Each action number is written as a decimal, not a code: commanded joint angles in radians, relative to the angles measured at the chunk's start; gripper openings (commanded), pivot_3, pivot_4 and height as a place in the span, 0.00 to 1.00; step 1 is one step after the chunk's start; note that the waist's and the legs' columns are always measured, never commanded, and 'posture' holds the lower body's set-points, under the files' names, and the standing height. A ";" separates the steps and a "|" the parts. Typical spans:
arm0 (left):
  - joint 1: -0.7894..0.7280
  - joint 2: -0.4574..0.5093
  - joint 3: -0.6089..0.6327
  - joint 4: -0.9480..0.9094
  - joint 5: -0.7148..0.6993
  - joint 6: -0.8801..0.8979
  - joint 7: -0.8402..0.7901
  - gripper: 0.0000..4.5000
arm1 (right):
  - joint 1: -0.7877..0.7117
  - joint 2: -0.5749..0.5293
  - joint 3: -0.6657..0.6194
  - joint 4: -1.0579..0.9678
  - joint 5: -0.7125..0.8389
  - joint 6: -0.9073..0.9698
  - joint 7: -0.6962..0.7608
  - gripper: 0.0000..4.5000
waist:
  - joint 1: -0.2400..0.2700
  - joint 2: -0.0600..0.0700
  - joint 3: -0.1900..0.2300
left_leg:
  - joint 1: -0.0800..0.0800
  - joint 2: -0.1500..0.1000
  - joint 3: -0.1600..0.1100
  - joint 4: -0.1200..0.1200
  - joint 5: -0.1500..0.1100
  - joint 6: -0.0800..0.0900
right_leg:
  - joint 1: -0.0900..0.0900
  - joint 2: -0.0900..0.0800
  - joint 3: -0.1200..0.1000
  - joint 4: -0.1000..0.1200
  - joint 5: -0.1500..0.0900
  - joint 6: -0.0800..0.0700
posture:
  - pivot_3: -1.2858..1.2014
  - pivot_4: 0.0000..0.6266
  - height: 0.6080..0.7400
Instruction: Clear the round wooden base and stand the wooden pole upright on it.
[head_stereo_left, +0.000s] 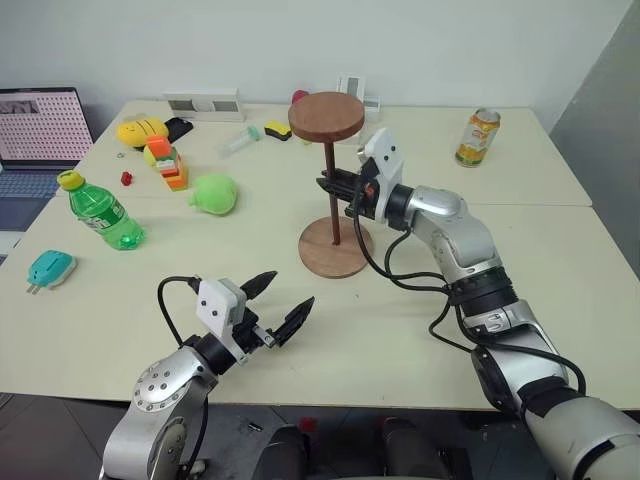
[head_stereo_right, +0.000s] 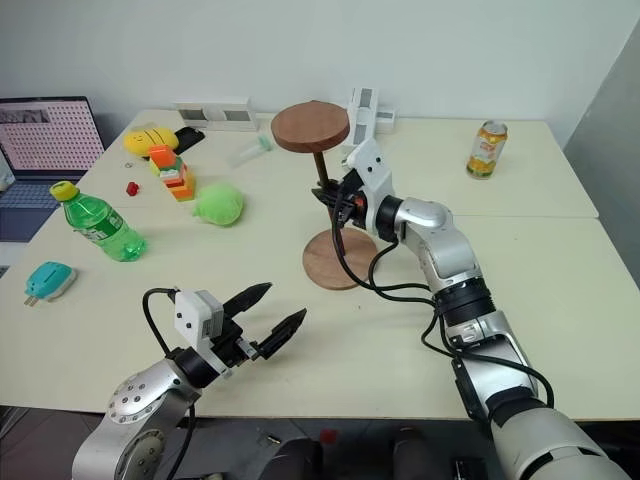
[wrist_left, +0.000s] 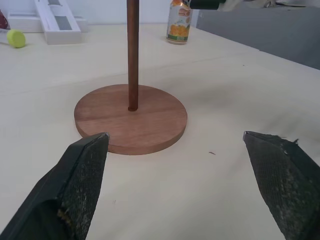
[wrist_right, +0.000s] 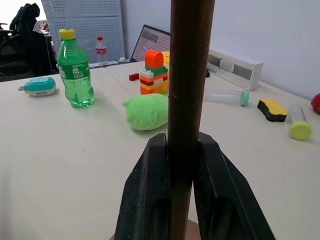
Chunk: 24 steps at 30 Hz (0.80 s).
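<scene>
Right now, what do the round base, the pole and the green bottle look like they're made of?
Round wooden base: wood, reddish-brown, smooth matte; faint grain lines show. Wooden pole: darker brown wood, slight sheen, held by the right gripper. Green bottle: apparently clear green plastic, glossy, with a yellow cap.

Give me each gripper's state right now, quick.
Left gripper: open, holding nothing, hovering over the table.
Right gripper: shut on the wooden pole, which stands upright in the round wooden base.
</scene>
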 joint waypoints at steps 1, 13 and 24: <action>0.002 0.009 0.003 -0.019 0.002 -0.023 -0.009 1.00 | 0.017 -0.001 0.006 0.016 -0.026 0.018 -0.001 0.06 | 0.000 0.000 0.000 | 0.000 0.000 0.000 0.000 0.000 0.000 | 0.000 0.000 0.000 0.000 0.000 0.000 | 0.52 0.24 1.00; -0.008 0.019 0.016 -0.011 -0.009 -0.018 -0.014 1.00 | 0.103 0.026 0.061 -0.119 -0.035 0.068 0.012 0.06 | -0.002 0.000 -0.001 | 0.001 0.000 0.000 -0.001 0.000 0.000 | 0.000 0.000 0.000 0.000 0.000 0.000 | 0.52 0.24 1.00; -0.007 0.023 0.021 -0.004 -0.007 -0.019 -0.025 1.00 | 0.078 0.046 0.060 0.018 -0.108 0.119 -0.061 0.06 | -0.003 0.003 -0.004 | 0.002 0.000 0.000 -0.002 0.000 0.000 | 0.001 0.000 0.001 0.000 0.000 0.000 | 0.52 0.24 1.00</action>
